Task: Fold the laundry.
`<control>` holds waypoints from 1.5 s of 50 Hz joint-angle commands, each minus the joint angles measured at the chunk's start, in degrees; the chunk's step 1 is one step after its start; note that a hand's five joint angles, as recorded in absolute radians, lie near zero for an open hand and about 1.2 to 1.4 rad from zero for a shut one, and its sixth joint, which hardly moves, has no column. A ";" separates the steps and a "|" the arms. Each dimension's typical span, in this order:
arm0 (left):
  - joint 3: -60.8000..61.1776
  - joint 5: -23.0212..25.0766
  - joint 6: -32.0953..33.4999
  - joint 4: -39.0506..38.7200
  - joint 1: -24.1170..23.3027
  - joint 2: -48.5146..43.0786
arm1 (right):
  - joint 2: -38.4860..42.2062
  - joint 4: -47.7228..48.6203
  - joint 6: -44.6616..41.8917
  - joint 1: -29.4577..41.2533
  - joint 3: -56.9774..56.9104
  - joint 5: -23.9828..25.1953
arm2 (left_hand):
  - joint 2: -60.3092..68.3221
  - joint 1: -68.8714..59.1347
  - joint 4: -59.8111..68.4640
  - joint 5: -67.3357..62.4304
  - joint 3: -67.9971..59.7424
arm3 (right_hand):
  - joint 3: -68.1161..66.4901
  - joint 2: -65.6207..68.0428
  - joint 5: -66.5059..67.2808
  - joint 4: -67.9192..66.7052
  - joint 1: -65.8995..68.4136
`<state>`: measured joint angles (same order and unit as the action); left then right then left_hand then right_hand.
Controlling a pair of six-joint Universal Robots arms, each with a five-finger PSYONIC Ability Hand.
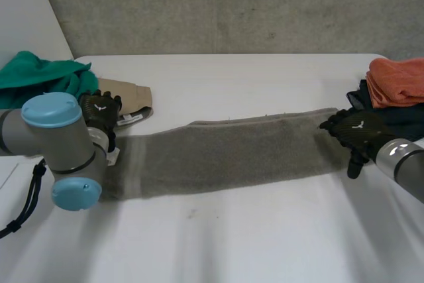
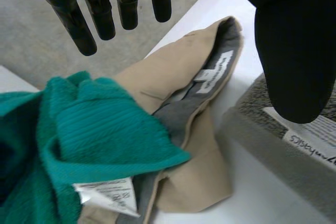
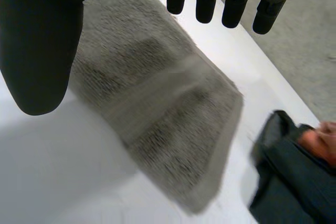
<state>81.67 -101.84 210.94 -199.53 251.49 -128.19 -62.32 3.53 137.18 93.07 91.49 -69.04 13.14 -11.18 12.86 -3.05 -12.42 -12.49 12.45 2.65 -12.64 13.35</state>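
Fingers (image 2: 71,17): recorded straight and spread on left hand (image 1: 99,107) and right hand (image 1: 358,130), stationed at opposite ends of grey towel (image 1: 232,154), laid out long, apparently for folding.

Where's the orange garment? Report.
In the head view, the orange garment sits on a dark pile at the right edge of the table, beyond the right hand.

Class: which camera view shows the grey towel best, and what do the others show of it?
The head view: the towel lies stretched full length between the left hand and right hand. The left wrist view shows one end with its label; the right wrist view shows the other end.
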 commanded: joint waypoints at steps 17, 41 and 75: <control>16.15 -0.21 -0.80 -0.42 -5.66 17.36 | 8.62 0.51 -6.49 -5.70 -4.21 4.09 | 1.11 -3.07 1.39 -1.20 -1.83 | -31.53 31.57 31.38 -31.38 30.67; 19.66 -0.38 -1.76 0.28 -8.03 24.65 | -4.38 9.04 -21.95 -20.56 3.79 -9.44 | -0.23 -1.73 0.04 0.14 -0.49 | -67.51 67.55 67.35 -67.36 66.65; 17.65 -0.29 -4.66 -0.51 -17.16 25.10 | -5.66 20.91 -7.47 35.45 11.16 1.02 | -1.58 -0.38 -1.30 1.49 0.86 | 2.49 -2.45 -2.65 2.64 -3.35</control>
<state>102.45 -102.19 206.39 -199.58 237.84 -100.70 -61.86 24.29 127.24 132.09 100.02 -67.36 12.74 -10.98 12.53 -2.83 -12.28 -30.03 28.56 18.25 -30.43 27.23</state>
